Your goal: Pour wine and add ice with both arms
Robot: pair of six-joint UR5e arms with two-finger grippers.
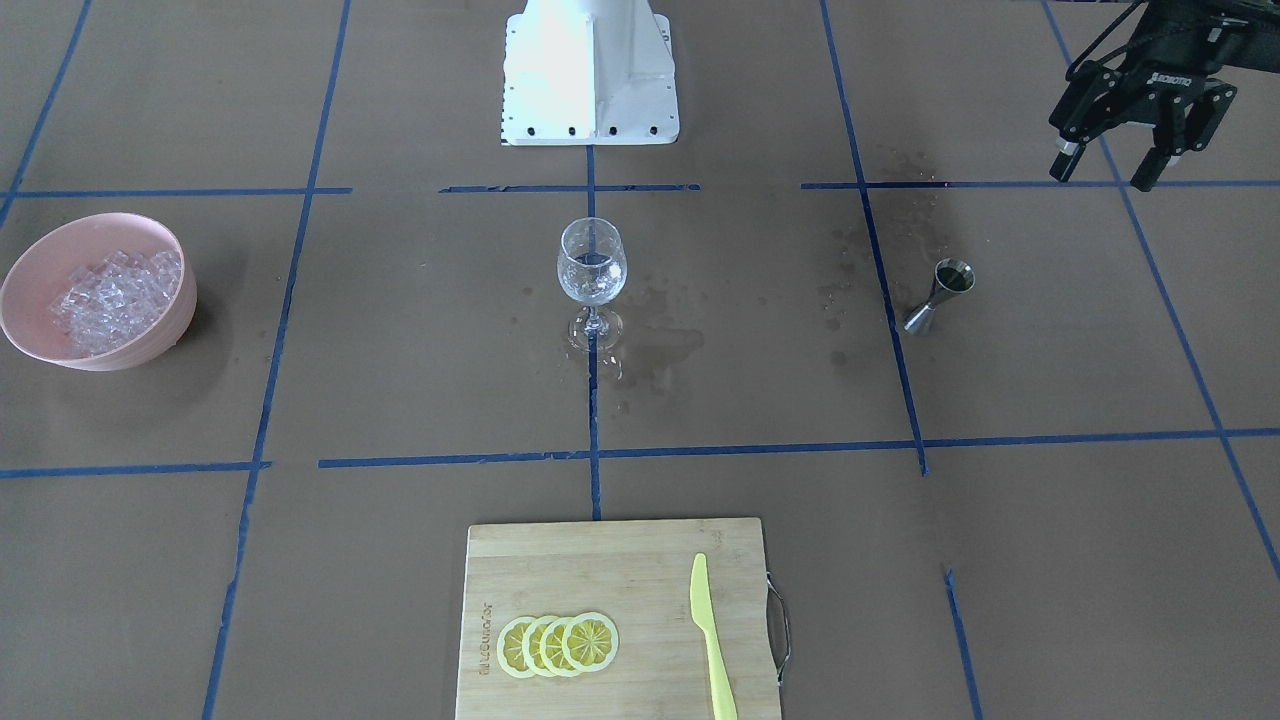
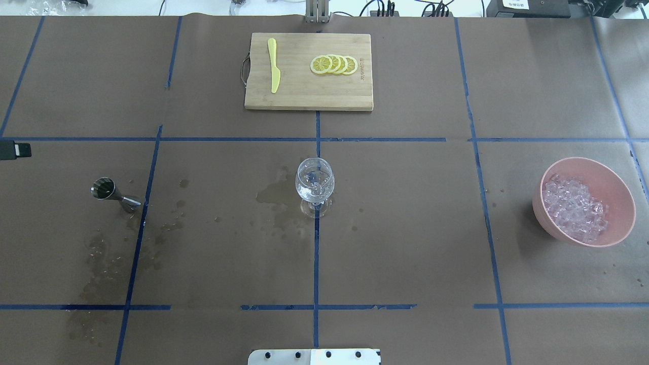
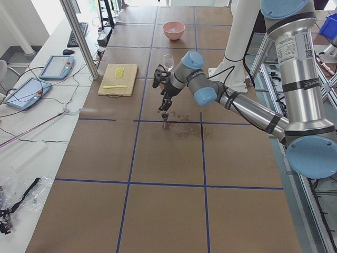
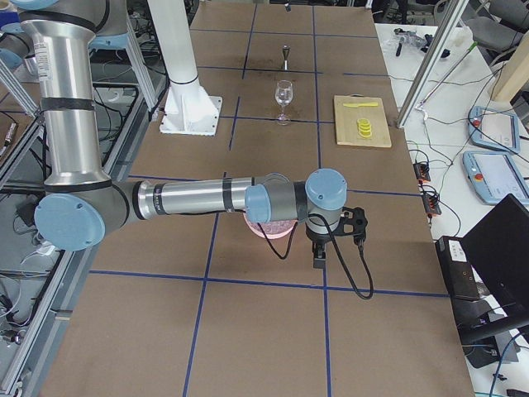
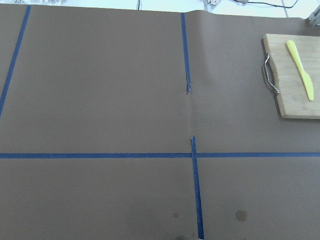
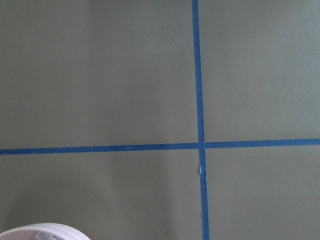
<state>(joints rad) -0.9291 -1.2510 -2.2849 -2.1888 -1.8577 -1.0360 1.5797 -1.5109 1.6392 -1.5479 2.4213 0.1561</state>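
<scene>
A clear stemmed glass [image 1: 592,270] stands mid-table and seems to hold a little clear wine; it also shows in the overhead view [image 2: 315,185]. A steel jigger [image 1: 945,295] stands apart from it, also seen in the overhead view [image 2: 109,192]. A heap of ice cubes [image 2: 573,208] fills a pink bowl [image 2: 616,190]. My left gripper [image 1: 1103,177] hangs open and empty, raised above the table to the outer side of the jigger. My right gripper [image 4: 318,258] hangs just beyond the bowl [image 4: 269,227]; I cannot tell whether it is open or shut.
A bamboo cutting board [image 2: 304,96] with lemon slices [image 2: 334,64] and a yellow knife [image 2: 274,71] lies at the far side. Wet patches [image 2: 276,195] mark the brown paper near the glass and jigger. The white robot base [image 1: 590,70] stands at the near side.
</scene>
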